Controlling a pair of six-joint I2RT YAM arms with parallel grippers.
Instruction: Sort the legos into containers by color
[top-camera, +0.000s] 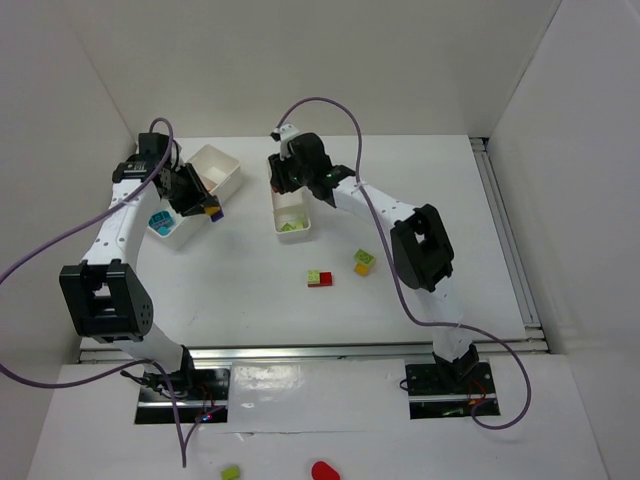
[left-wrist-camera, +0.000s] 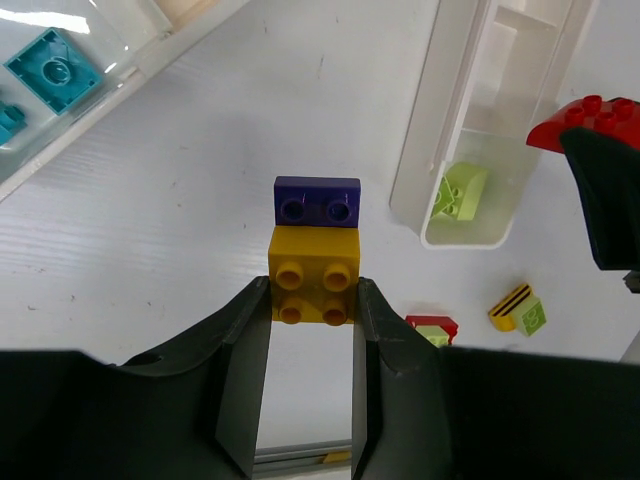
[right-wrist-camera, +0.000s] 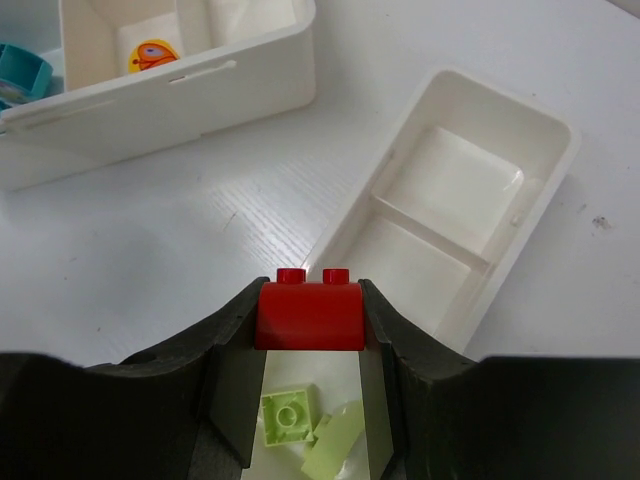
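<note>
My left gripper is shut on a yellow brick with a purple brick stuck on its far end; it hangs beside the wide white tray, which holds cyan bricks. My right gripper is shut on a red brick above the narrow three-compartment tray. Lime green bricks lie in that tray's near compartment, also seen from above. A red-and-green clump and a green-and-yellow clump lie on the table.
White walls enclose the table on the left, back and right. A metal rail runs along the near edge. A green piece and a red piece lie below the table in front of the arm bases.
</note>
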